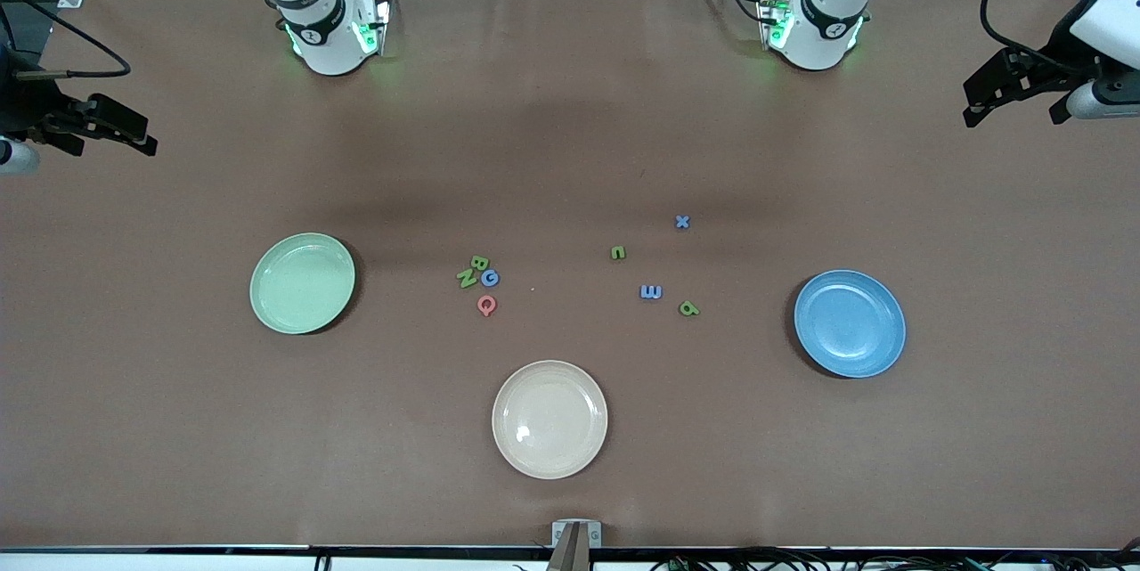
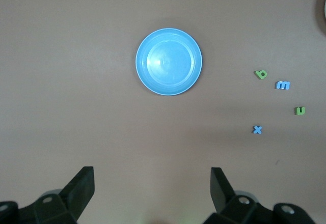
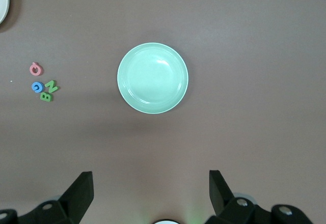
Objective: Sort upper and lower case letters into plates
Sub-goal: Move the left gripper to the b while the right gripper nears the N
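Upper case green B (image 1: 479, 264), green N (image 1: 466, 278), blue G (image 1: 489, 278) and red Q (image 1: 486, 305) lie clustered mid-table, beside the empty mint green plate (image 1: 302, 282). Lower case blue x (image 1: 682, 221), green n (image 1: 618, 252), blue m (image 1: 651, 291) and green p (image 1: 688, 308) lie scattered toward the empty blue plate (image 1: 849, 322). My left gripper (image 1: 973, 105) hangs open and empty high at the left arm's end; its wrist view shows the blue plate (image 2: 168, 61). My right gripper (image 1: 142, 136) hangs open and empty at the right arm's end, looking down on the mint plate (image 3: 152, 78).
An empty cream-beige plate (image 1: 549, 419) sits nearer the front camera than the letters, midway between the two plates. The arm bases (image 1: 329, 28) stand along the table's edge away from the camera. The brown table cover (image 1: 570, 134) is bare between bases and letters.
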Motion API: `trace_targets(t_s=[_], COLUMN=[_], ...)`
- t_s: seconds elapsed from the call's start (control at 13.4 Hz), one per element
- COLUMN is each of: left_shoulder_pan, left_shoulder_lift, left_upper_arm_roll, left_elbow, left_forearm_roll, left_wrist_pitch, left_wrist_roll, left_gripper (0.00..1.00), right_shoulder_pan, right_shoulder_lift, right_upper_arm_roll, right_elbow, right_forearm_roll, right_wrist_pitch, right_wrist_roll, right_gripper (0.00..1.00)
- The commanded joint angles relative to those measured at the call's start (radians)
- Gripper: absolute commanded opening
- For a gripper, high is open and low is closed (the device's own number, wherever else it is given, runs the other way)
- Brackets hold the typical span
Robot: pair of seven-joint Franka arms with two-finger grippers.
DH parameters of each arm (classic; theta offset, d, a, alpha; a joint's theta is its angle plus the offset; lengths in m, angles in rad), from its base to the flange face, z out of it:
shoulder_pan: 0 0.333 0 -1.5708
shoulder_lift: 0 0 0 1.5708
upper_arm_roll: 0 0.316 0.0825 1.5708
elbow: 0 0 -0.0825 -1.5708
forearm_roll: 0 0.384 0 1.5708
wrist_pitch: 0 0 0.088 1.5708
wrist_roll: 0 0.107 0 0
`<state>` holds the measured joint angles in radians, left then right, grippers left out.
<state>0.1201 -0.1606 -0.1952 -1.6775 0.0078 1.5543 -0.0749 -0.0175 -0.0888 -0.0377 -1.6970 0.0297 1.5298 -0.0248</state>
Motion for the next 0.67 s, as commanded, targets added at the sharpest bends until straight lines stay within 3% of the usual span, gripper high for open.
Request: trace_targets(t_s=[0.0, 0.37, 0.6], left_shoulder_pan=[0.007, -0.016, -0.072], left_shoulder_lift=[0.022, 0.101, 0.166], left_upper_arm_roll=[-0.003, -0.013, -0.101], left_elbow=[0.021, 0.027, 0.006], left_forearm_roll=[-0.019, -0.026, -0.017], left_wrist_pitch=[0.000, 0.007, 0.090], left_wrist_roll=[0.018, 0.015, -0.115], left_gripper=[1.00, 1.00, 1.00], right_shoulder_pan=[0.002, -0.001, -0.001], right_shoulder_lift=[-0.039, -0.032, -0.019], right_upper_arm_roll=[-0.002, -0.004, -0.004], right_elbow=[-0.038, -0.020, 0.046], right_forearm_roll=[-0.013, -0.010, -0.004], right_wrist_pitch=[0.015, 0.016, 0.003], right_wrist_roll=[0.000, 0.003, 0.002], right_gripper=[1.00, 1.00, 1.00])
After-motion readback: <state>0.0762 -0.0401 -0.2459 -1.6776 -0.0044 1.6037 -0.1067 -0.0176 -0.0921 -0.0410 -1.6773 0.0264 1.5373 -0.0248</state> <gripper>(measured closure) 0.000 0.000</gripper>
